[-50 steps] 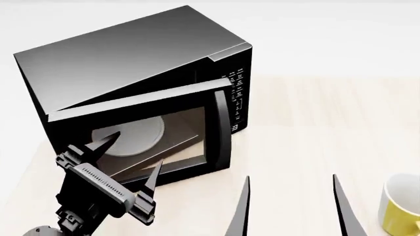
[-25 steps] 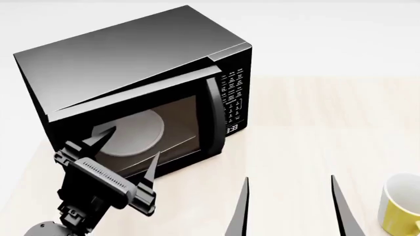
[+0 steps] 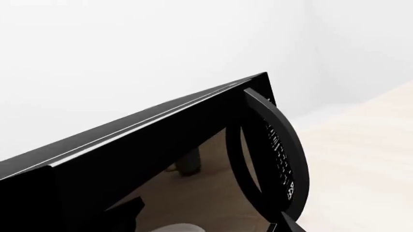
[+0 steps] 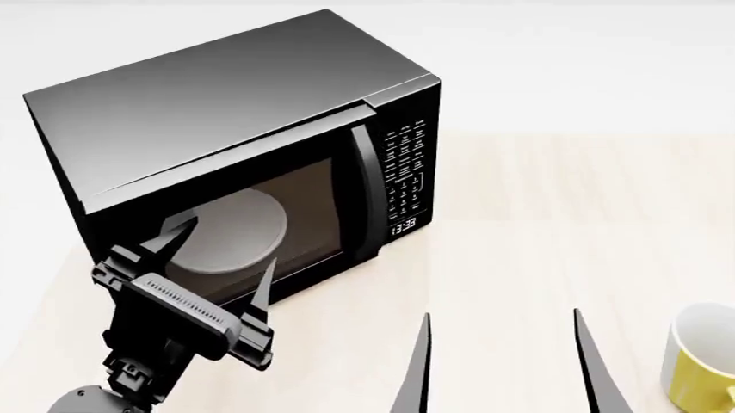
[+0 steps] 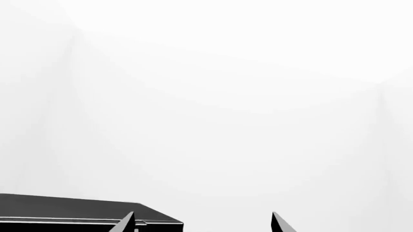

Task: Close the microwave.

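The black microwave (image 4: 230, 95) stands on the light wooden table (image 4: 552, 189) at the left. Its tinted glass door (image 4: 293, 206) lies flush or nearly flush with the front, next to the keypad (image 4: 404, 168) and the clock display. The white turntable plate (image 4: 236, 228) shows through the glass. My left gripper (image 4: 227, 248) is open, its fingertips at the door glass low on the hinge side. The left wrist view shows the door (image 3: 161, 145) and its curved handle (image 3: 277, 140) close up. My right gripper (image 4: 502, 317) is open and empty, to the right of the microwave.
A yellow mug (image 4: 701, 361) with a white inside stands at the table's front right, just right of my right gripper. The right wrist view shows only a corner of the microwave's top (image 5: 65, 205) and a white wall.
The door has swung from partly open to flush or nearly flush with the front. My left gripper moved with it toward the microwave. The right gripper barely moved.
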### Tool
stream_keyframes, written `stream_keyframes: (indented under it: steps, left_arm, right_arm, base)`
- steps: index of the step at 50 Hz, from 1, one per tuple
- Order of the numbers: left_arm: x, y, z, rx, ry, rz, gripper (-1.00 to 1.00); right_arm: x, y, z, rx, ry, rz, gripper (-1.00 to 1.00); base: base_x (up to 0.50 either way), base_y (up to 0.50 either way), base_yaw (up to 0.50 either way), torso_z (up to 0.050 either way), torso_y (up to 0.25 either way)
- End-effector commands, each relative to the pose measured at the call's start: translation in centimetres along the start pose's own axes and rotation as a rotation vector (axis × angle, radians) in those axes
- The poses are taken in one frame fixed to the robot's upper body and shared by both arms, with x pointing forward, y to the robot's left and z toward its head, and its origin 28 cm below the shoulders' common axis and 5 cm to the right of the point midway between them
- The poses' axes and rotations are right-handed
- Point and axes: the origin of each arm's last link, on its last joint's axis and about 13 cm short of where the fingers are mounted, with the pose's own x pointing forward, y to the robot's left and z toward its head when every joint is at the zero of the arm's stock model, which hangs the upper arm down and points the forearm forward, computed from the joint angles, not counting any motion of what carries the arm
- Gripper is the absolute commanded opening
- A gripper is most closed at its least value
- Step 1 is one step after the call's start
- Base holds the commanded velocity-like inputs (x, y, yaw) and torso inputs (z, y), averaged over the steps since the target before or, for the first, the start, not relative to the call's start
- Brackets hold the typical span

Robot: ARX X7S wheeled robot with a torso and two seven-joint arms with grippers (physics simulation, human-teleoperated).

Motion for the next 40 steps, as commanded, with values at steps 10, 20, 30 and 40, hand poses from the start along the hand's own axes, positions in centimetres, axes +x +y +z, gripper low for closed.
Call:
stream_keyframes:
  steps: [10,20,30,40]
  left_arm:
    - [-0.9,1.7,-0.4,-0.052,0.001,0.19,1.0]
    - [-1.6,1.6,-1.1,-0.067,0.031,0.268,1.0]
    - [-11.1,-4.4,0.1,-0.117,0.198,0.014,1.0]
    - [-14.9,-6.9,1.1,-0.175,0.215,0.004,1.0]
  right_arm:
    - [-0.2,0.1,-0.1,0.003,0.007,0.011,1.0]
    - [-0.3,0.2,-0.2,0.005,0.01,0.016,1.0]
    - [-0.4,0.3,-0.3,0.006,0.018,0.02,1.0]
    - [-0.6,0.5,-0.5,0.012,0.026,0.027,1.0]
  base:
    - [0.0,0.0,0.0,0.0,0.0]
    - [0.0,0.0,0.0,0.0,0.0]
    - [0.0,0.0,0.0,0.0,0.0]
    - [0.0,0.0,0.0,0.0,0.0]
